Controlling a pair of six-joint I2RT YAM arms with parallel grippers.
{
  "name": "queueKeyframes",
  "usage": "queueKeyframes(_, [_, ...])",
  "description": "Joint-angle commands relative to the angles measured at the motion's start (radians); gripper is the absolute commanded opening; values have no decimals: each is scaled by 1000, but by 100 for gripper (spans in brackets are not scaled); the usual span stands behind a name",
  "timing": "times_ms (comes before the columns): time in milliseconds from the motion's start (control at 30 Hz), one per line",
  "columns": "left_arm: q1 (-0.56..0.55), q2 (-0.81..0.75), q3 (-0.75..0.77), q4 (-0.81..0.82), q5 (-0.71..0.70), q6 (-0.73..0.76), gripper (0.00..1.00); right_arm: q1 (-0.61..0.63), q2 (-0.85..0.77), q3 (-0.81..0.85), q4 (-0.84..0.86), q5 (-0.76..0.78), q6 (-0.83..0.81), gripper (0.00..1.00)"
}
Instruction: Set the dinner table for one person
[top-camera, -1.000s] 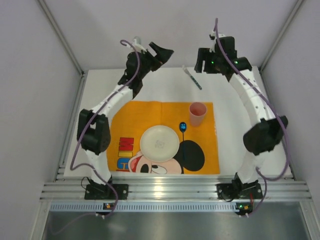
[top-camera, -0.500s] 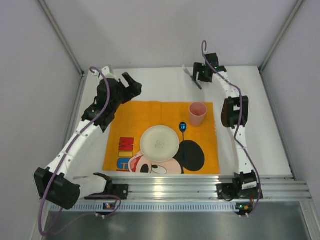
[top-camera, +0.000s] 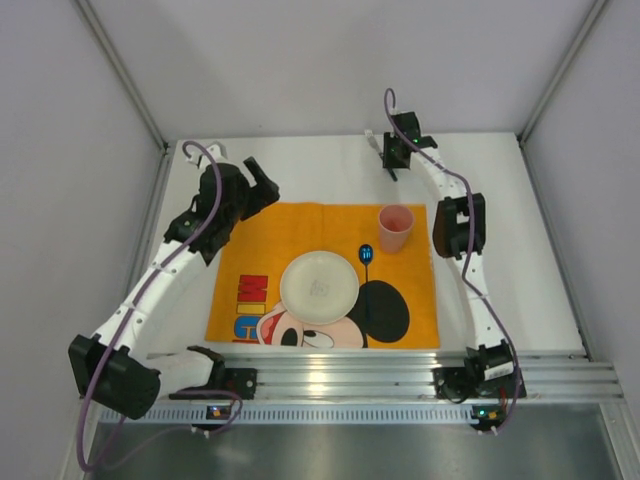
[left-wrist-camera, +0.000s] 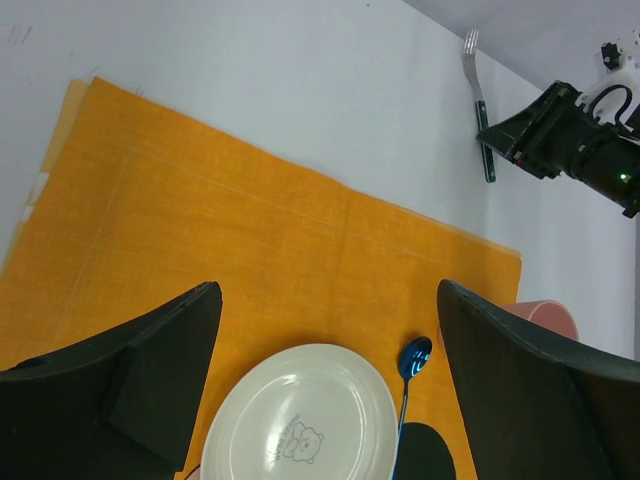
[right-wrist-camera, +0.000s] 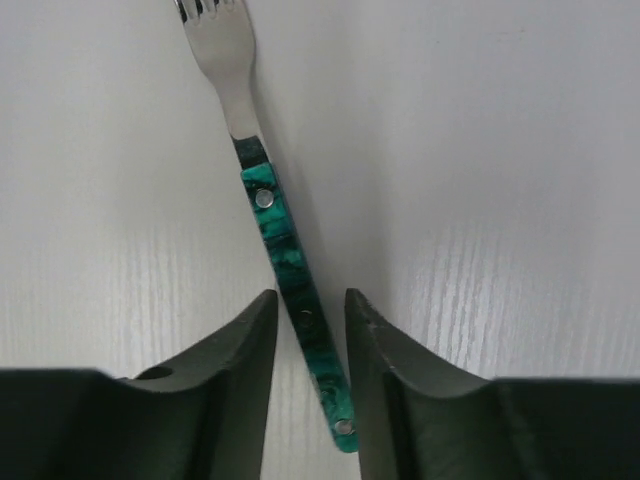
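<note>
You see the left pincer (top-camera: 264, 179) spread wide above the far left corner of the orange mat (top-camera: 280, 235). The mat carries a plate (top-camera: 319, 287), spoon (top-camera: 366, 256) and pink cup (top-camera: 395, 228), and it lies on the white worktop (top-camera: 500, 200) beneath both arms. Farther right, the right pincer (right-wrist-camera: 311, 300) straddles the green handle of the fork (right-wrist-camera: 285, 240); you cannot tell whether it pinches.

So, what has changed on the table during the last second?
The right gripper came down from high up to the fork and narrowed around its green handle; whether it grips yet is unclear. The left gripper, open, also came down, toward the far left corner of the orange mat. The fork's handle end swung a little to the left; the plate, spoon, pink cup and mat stayed put.
</note>
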Motion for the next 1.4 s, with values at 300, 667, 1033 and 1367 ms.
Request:
queueKeyframes(300, [-1,-148,-41,-101,-58,22,95,56,12,-12,-128,183,2,0])
queueKeyframes(667, [0,-131,-56,-44,-9,63,95,-12,-203,14,-52,312,-21,0])
queueKeyframes(1033, [23,-119,-95,-50,-122,147,97,15,-571,-95,-111,156,98,0])
queueKeyframes(1367, [120,-206,-196,11,122,283,98,382,-821,-434,-67,-219,356,0])
